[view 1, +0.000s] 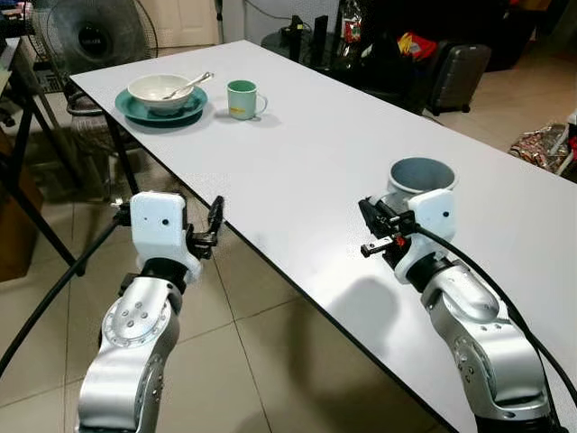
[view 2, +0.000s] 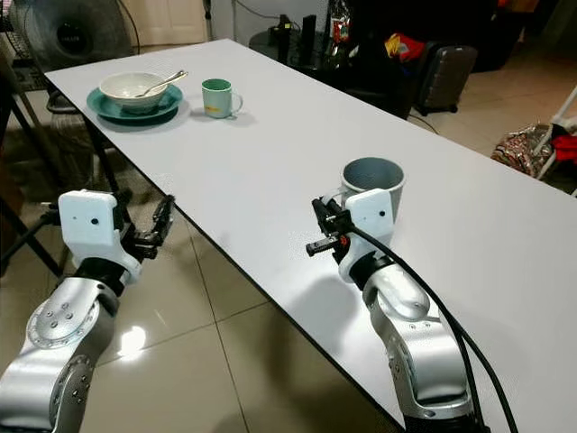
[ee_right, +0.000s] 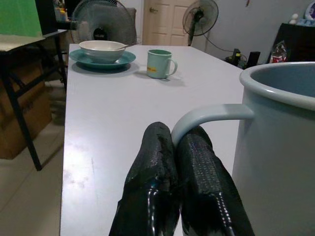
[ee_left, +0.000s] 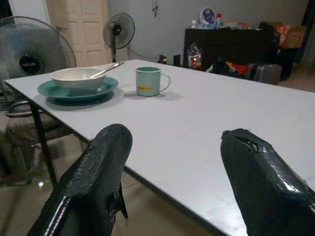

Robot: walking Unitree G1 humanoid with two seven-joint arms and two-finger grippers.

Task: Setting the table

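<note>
Nearest in, the right gripper (view 1: 377, 227) is raised over the white table (view 1: 306, 171), fingers (ee_right: 197, 162) pressed together right at the handle of the grey mug (view 1: 420, 180). From the wrist view they look pinched on the handle's lower curve, though it's hard to say how firm that hold is. The mug hangs upright above the table just beyond the gripper.

The left gripper (view 1: 213, 225) hangs off the table's near-left edge, fingers (ee_left: 93, 172) spread wide, holding nothing.

Far left there's one place already laid: a teal plate (view 1: 162, 106) with a white bowl (view 1: 162, 90) and a spoon (view 1: 187, 87) in it, and a green mug (view 1: 242, 99) just to its right.

Best bet for this step is probably to keep the grey mug level, since a handle pinch lets it swing, and to move it slowly to its spot.
</note>
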